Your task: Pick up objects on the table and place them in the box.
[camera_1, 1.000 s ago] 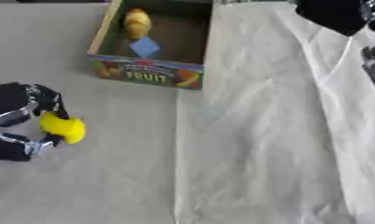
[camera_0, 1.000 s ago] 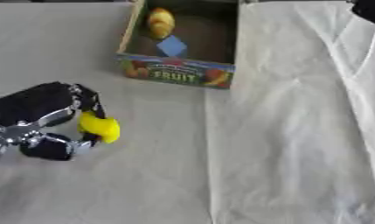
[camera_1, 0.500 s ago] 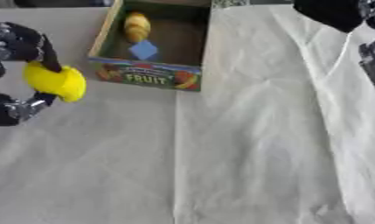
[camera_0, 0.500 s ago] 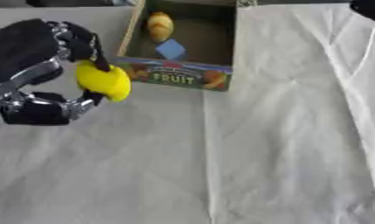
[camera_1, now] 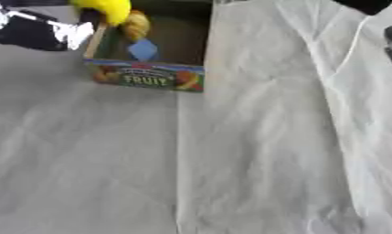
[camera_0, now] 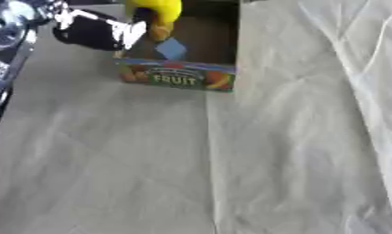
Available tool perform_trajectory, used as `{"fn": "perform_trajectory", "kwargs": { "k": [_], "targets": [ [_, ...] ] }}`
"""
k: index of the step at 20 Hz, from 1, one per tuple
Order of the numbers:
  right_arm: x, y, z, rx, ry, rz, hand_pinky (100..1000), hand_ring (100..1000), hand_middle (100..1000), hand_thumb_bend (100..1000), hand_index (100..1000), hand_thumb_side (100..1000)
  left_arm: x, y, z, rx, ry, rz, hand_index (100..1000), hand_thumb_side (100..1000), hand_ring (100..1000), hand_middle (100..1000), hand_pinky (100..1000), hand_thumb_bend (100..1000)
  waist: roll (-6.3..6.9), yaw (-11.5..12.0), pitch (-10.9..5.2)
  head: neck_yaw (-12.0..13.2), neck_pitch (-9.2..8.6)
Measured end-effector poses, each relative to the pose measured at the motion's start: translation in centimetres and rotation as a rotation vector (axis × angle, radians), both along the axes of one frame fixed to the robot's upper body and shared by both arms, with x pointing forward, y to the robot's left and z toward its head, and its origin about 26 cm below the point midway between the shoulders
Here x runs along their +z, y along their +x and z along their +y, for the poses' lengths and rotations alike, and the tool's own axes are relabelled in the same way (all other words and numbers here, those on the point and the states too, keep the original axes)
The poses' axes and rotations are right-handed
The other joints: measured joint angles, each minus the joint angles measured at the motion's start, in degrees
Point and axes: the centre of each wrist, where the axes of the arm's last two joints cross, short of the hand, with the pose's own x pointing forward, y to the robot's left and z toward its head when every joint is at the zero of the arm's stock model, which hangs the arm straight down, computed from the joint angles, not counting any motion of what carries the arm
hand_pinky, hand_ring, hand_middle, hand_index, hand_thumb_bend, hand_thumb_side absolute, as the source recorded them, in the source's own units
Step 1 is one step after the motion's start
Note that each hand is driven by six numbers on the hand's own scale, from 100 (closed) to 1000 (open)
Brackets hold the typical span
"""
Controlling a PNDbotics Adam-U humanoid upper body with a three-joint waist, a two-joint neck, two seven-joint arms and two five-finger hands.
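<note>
**Now: left hand holds yellow object above the box**

I have my left hand (camera_0: 91, 32) up at the top-left, black with silver bits, fingers curled round a yellow rounded object (camera_0: 155, 9). That object sits over the near-left part of the box (camera_0: 179, 80), above its open top, not resting on anything I can see. Motion blur is heavy on the hand, so I can't make out finger detail beyond the hold.

Inside the box: a yellow-orange rounded item (camera_1: 136, 25) just beside the held object, and a small blue diamond-shaped piece (camera_1: 143, 49) lying on the box floor nearer the front wall. Front wall is printed with fruit pictures and the word FRUIT.

Box stands on a white wrinkled cloth (camera_0: 230, 173) covering the table. My right hand: only a dark shape (camera_1: 367, 4) at the top-right corner, fingers not readable.
</note>
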Motion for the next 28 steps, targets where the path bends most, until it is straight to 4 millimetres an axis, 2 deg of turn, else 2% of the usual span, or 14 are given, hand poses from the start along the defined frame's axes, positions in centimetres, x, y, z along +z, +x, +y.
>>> {"fn": "perform_trajectory", "kwargs": {
  "k": [4,9,10,11,12,14,15,16,18,22,25,28],
  "targets": [
    [0.1,0.0,0.3,0.012,0.002,-0.002,858,784,711,100,839,412,-0.5,2.1,-0.3,0.052,-0.042,0.025,583,100,608,590,599,100,0.05,-0.8,0.38,0.4,-0.16],
    [0.0,0.1,0.4,0.021,0.008,0.006,858,783,709,100,839,427,-1.8,4.7,0.0,0.124,-0.077,0.04,663,100,664,638,646,100,0.03,-0.9,0.51,0.7,-0.51],
    [0.0,0.1,0.4,0.022,0.009,0.008,858,783,709,100,838,431,-2.2,5.1,0.0,0.135,-0.075,0.037,721,100,711,681,684,205,0.03,-1.0,0.56,0.7,-0.52],
    [0.0,0.1,0.4,0.023,0.009,0.01,858,783,709,100,838,434,-2.5,5.6,0.0,0.144,-0.069,0.033,834,184,788,756,754,337,0.03,-1.0,0.59,0.7,-0.52],
    [0.0,0.1,0.4,0.023,0.009,0.011,858,783,709,100,838,437,-2.8,6.0,-0.1,0.151,-0.061,0.028,942,400,879,844,846,501,0.02,-1.0,0.59,0.7,-0.52],
    [-0.2,0.1,0.4,0.021,0.009,0.018,858,782,708,100,838,441,-3.4,6.9,0.0,0.167,-0.032,0.017,976,482,976,909,946,691,0.03,-1.0,0.59,0.7,-0.52],
    [-0.2,0.1,0.3,0.021,0.009,0.02,858,782,708,100,837,445,-3.6,7.3,0.0,0.174,-0.014,0.01,985,503,991,912,966,719,0.03,-1.0,0.59,0.7,-0.51],
    [-0.2,0.1,0.3,0.021,0.009,0.02,858,782,708,100,837,449,-3.8,7.7,0.0,0.179,0.006,0.003,983,538,992,907,966,713,0.04,-1.0,0.59,0.7,-0.51],
    [-0.3,0.1,0.3,0.021,0.009,0.022,858,782,707,100,837,456,-4.7,9.2,0.3,0.2,0.058,-0.028,979,535,991,904,965,712,0.03,-1.0,0.59,0.7,-0.49],
    [-0.5,0.1,0.3,0.021,0.014,0.032,858,782,707,100,837,464,-8.0,12.0,1.7,0.228,0.113,-0.09,976,520,986,900,959,698,0.02,-0.9,0.59,0.7,-0.47],
    [-0.7,0.2,0.3,0.02,0.02,0.037,858,782,707,100,837,465,-9.5,12.9,2.6,0.238,0.114,-0.118,969,510,977,893,950,679,0.0,-0.8,0.58,0.7,-0.46],
    [-0.8,0.2,0.3,0.018,0.021,0.041,858,781,707,100,837,463,-9.9,13.1,2.9,0.237,0.084,-0.138,952,480,956,878,926,623,-0.05,-0.7,0.55,0.6,-0.45]
  ]
}}
